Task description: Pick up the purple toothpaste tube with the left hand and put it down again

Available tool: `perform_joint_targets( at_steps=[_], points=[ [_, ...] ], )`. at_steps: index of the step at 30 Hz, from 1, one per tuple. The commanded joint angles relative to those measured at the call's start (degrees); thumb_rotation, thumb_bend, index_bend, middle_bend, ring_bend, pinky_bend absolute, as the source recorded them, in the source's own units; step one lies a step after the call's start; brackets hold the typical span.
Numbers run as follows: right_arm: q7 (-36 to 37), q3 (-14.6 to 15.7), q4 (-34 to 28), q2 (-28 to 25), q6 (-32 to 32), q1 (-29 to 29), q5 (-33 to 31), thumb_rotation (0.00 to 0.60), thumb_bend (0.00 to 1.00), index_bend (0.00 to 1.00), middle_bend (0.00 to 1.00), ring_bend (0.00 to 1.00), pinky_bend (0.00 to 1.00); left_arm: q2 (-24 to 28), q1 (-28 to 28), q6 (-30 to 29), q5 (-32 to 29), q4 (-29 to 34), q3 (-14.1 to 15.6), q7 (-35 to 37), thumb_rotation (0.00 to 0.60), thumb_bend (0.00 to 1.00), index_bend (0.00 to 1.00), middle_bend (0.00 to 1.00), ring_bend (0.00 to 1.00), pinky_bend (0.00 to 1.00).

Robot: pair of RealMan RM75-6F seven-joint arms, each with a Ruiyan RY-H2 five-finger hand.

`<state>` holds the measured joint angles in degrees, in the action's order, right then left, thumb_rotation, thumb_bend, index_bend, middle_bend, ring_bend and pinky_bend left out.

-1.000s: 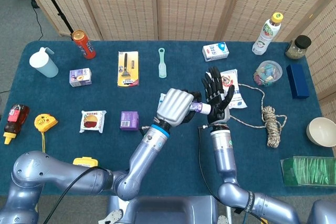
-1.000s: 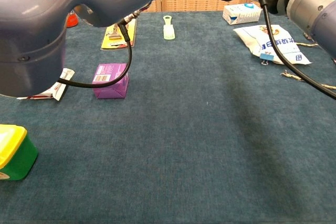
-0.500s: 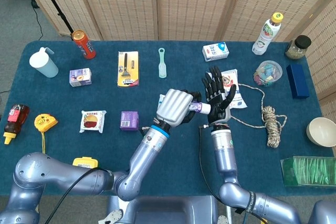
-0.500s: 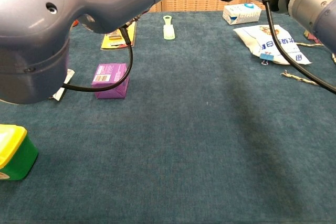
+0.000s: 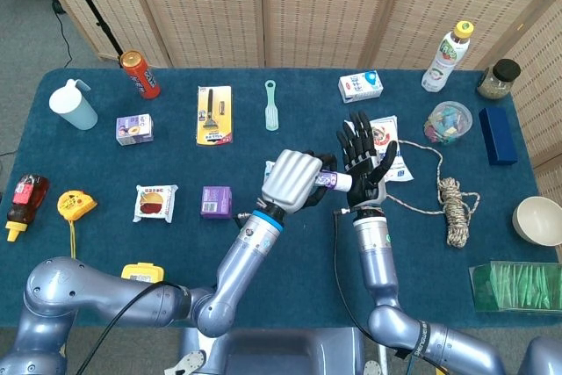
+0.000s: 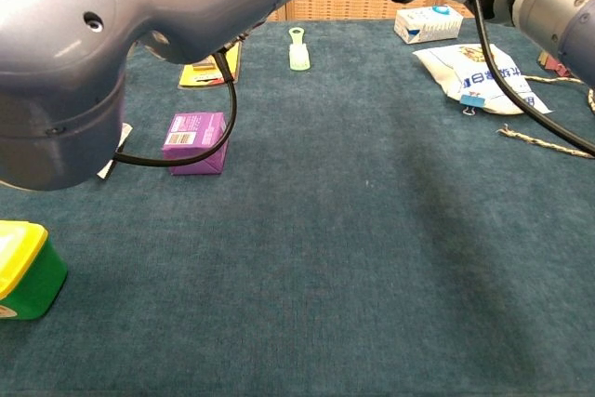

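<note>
Fingers of the left hand [image 5: 292, 179] are curled round the purple toothpaste tube [image 5: 328, 179]; its white cap end pokes out to the right of the fist. The chest view shows the tube at the top edge of frame, clear of the counter [image 6: 353, 230], so it is held aloft, not resting.

Change over the last second: very little. Left hand has stayed put; the grip looks the same. Tube has stayed at about the same height in the chest view.

Right hand [image 5: 362, 162] stands with palm upright and fingers spread wide, holding nothing, just beside the cap end. Whether it touches the tube cannot be told.

Judgement: the pick-up half is done and the arm is dwelling at the top of the lift. Lowering and release remain.

Nearby: the small purple box [image 5: 216, 202] to the left, the white packet [image 5: 392, 157] behind the right hand. The counter below the tube looks free for set-down.
</note>
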<state>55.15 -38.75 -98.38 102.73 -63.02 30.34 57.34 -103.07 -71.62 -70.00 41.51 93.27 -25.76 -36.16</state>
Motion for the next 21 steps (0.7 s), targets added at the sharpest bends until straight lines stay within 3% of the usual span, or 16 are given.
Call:
perform_joint_targets(
  at_steps=[1, 21],
  points=[
    [-0.09, -0.04, 0.03, -0.01, 0.0, -0.01, 0.0, 0.025, 0.0, 0.0, 0.0, 0.0, 0.0, -0.04, 0.08, 0.06, 0.06, -0.03, 0.03, -0.02, 0.6, 0.5, 0.52, 0.57, 0.5, 0.61],
    [-2.53, 1.17, 1.32, -0.81, -0.13, 0.24, 1.53, 0.026, 0.0, 0.0, 0.0, 0.0, 0.0, 1.34, 0.89, 1.04, 0.05, 1.06, 0.31, -1.28, 0.6, 0.5, 0.52, 0.57, 0.49, 0.61]
  ],
)
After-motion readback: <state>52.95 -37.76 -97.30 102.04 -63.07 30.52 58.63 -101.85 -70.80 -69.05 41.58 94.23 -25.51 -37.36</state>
